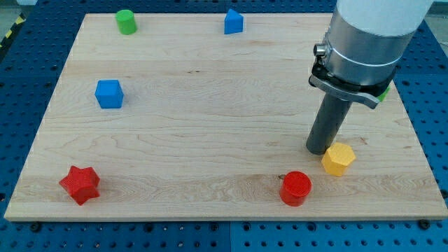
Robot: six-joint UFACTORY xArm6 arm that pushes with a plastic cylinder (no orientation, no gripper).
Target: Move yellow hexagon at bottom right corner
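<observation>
tip [320, 150] touching yellow hexagon [338, 159], flat face up

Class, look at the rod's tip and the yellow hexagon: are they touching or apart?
Cannot tell. In the camera view my tip sits right at the upper-left edge of the yellow hexagon, with no visible gap, but the angle does not plainly show contact.

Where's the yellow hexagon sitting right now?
The yellow hexagon lies in the board's lower right area, short of the corner, with my tip right beside it on the view's left and the red cylinder just below-left.
</observation>
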